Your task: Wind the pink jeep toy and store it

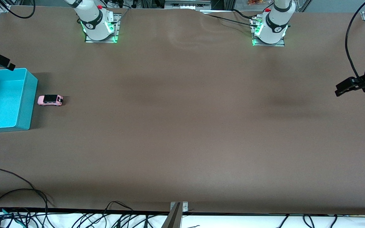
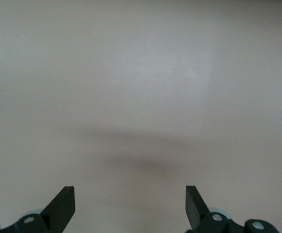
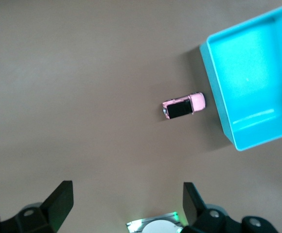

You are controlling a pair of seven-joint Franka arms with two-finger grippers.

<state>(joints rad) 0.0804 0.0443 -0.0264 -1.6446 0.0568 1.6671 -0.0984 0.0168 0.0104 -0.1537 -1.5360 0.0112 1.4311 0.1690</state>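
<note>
The pink jeep toy [image 1: 50, 100] stands on its wheels on the brown table, right beside the outer wall of the teal bin [image 1: 27, 95], apart from both grippers. It also shows in the right wrist view [image 3: 184, 106], with its pink end toward the bin [image 3: 219, 107]. My right gripper [image 1: 9, 66] is high up over bare table beside the bin, open and empty [image 3: 128, 194]. My left gripper [image 1: 341, 90] hangs high over the table at the left arm's end, open and empty [image 2: 130, 199], with only bare table under it.
The teal bin is open-topped and holds nothing. The right arm's base [image 1: 98, 22] and the left arm's base [image 1: 269, 28] stand along the table's back edge. Loose cables [image 1: 17, 190] lie at the table edge nearest the front camera.
</note>
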